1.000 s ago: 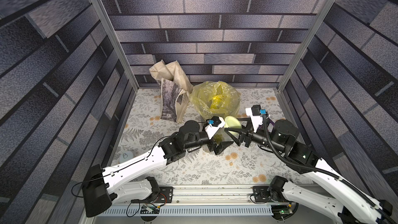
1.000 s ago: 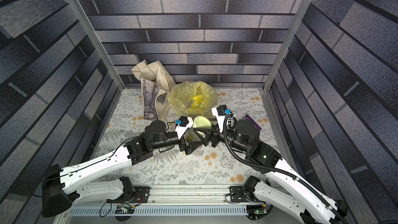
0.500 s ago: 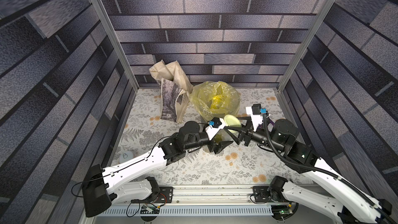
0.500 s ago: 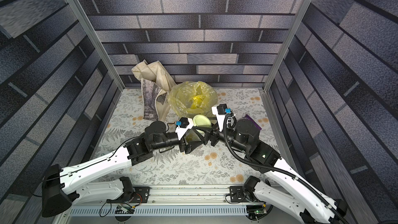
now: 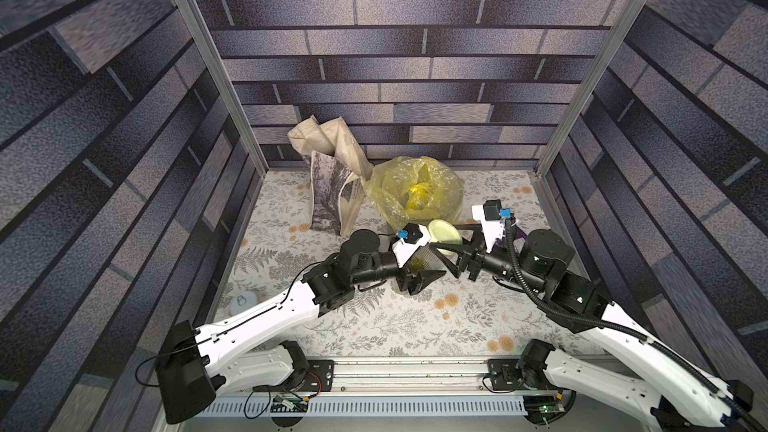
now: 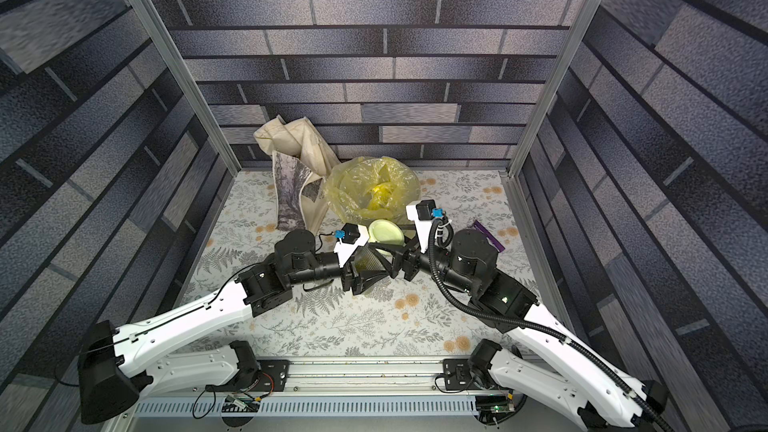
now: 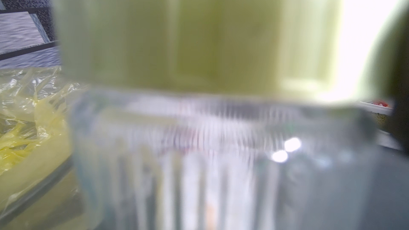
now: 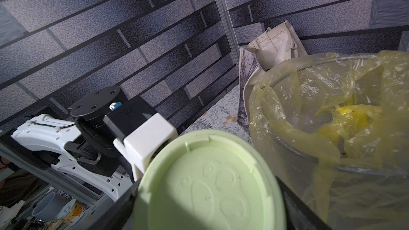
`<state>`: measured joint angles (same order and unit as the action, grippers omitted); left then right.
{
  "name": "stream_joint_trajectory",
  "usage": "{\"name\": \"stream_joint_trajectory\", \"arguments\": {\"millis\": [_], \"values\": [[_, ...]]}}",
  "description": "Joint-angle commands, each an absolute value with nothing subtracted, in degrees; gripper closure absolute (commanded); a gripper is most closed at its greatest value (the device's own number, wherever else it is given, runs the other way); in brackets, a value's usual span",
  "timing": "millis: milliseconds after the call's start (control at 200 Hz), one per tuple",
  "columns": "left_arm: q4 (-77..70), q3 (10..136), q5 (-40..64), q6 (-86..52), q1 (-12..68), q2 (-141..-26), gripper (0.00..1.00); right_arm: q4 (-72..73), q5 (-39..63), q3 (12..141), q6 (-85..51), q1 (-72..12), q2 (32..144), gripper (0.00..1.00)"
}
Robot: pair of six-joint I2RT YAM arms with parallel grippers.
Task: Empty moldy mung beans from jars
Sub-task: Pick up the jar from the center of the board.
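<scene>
left gripper (image 5: 422, 268) clamped on ribbed jar (image 5: 430, 257), table centre, just near of bucket (image 5: 455, 209). right gripper (image 5: 444, 236) clamped on lid (image 5: 444, 229). beans (image 6: 368, 263) inside. risk: jar slips or tilts as lid frees, spilling beans short of bucket.

Items counted: two robot arms, the left arm (image 5: 266, 322) and the right arm (image 5: 623, 328); one clear ribbed jar (image 5: 427, 258); one pale green lid (image 5: 444, 231); one bucket (image 5: 387, 206) with one yellow bag (image 5: 436, 184); one cream cloth tote (image 5: 332, 189); one purple object (image 6: 489, 235), too small to name; one small whitish disc (image 5: 245, 302); one floral worktop (image 5: 395, 326).
</scene>
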<state>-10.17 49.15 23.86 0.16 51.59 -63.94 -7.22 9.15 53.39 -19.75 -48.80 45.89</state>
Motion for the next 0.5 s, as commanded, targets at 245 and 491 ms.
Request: {"name": "stream_joint_trajectory", "arguments": {"millis": [245, 491], "values": [[-12.62, 48.84, 32.15, -2.57, 49.26, -60.21, 0.38, -0.54, 12.74, 53.00, -17.63, -49.09, 46.15, 0.31], [-11.87, 49.04, 32.32, -2.21, 49.09, -59.94, 0.38, 0.35, 14.06, 53.24, -17.37, -49.11, 46.14, 0.21]]}}
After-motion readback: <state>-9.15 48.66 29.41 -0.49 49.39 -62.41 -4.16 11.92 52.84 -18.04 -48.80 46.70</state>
